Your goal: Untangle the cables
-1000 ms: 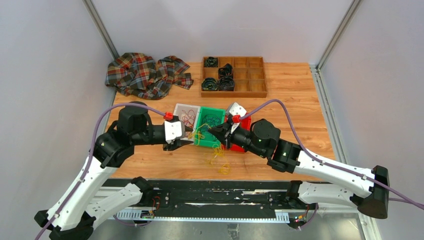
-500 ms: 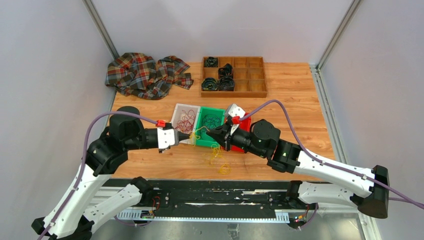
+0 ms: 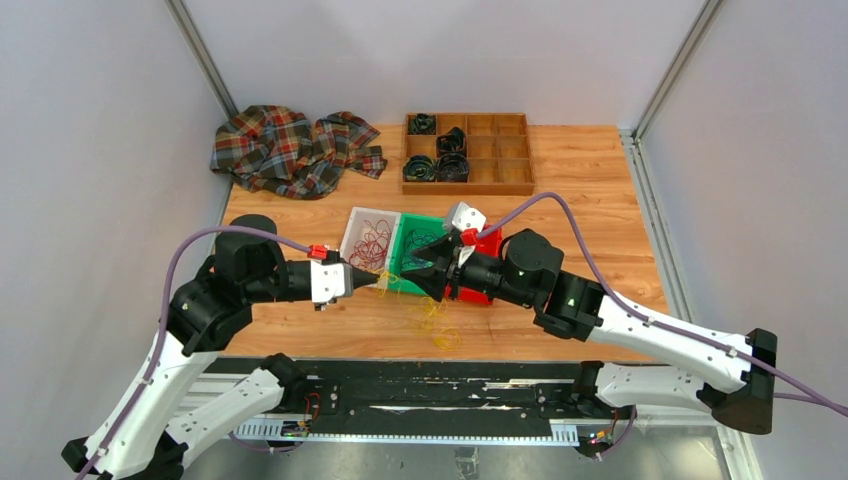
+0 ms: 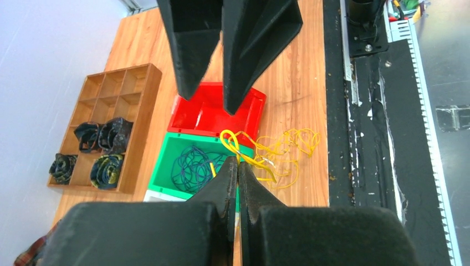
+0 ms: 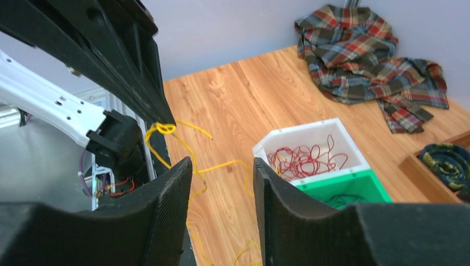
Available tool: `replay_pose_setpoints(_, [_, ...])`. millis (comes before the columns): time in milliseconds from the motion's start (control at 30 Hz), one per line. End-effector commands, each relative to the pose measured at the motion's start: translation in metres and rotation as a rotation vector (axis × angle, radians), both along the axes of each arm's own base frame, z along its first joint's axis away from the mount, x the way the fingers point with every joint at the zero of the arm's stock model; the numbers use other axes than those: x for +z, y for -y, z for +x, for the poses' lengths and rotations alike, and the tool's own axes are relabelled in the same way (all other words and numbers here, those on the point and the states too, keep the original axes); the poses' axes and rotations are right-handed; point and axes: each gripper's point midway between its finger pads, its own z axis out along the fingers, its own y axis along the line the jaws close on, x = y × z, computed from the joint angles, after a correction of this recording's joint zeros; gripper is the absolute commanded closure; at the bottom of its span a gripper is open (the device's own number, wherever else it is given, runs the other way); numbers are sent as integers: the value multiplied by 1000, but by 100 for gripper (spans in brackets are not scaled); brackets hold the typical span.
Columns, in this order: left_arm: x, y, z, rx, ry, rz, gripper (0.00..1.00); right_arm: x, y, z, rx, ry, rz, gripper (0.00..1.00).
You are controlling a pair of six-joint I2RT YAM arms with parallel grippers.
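My left gripper (image 4: 238, 166) is shut on a knotted strand of the yellow cables (image 4: 230, 138), held high above the table. The rest of the yellow cables (image 3: 436, 315) trail in loose loops on the wood. My right gripper (image 5: 221, 166) is open, its jaws a hand's width from the left fingertips (image 5: 158, 113), with yellow strands running below the gap and nothing pinched. Red cables (image 5: 304, 158) lie in the white bin (image 3: 357, 219). Dark blue cables (image 4: 191, 166) lie in the green bin (image 3: 406, 284).
A red bin (image 4: 216, 113) sits right of the green one, mostly under my right arm in the top view. At the back stand a wooden compartment tray (image 3: 500, 185) holding black coiled bands and a crumpled plaid cloth (image 3: 290, 150).
My left gripper closed on the yellow cable. My right gripper, shut before, has opened and let the yellow strand go.
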Motion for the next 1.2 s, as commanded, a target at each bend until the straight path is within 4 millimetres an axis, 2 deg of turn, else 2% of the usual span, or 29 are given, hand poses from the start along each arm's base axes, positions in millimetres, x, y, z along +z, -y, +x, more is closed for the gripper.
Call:
replay_pose_setpoints(0, [12,-1,-8,-34,15,-10,99,34,-3,-8,55,97,35,54])
replay_pose_setpoints(67, [14,-1,-9,-35,10,-12,100,35,-8,-14,106,117,6,54])
replay_pose_setpoints(233, [20,-2,-8,-25,25,-19,99,19,-21,-41,290,91,-67,58])
replay_pose_setpoints(467, [31,-3,-10,-29,40,-36,99,-4,-20,-36,264,76,-106,59])
replay_pose_setpoints(867, [35,0,-14,-34,-5,-53,99,10,-26,-37,265,80,-15,86])
replay_pose_setpoints(967, [34,0,-13,-32,-7,-49,99,12,-25,-39,274,77,-11,99])
replay_pose_setpoints(1167, [34,0,-14,-37,-9,-48,99,15,-25,-44,296,80,-28,99])
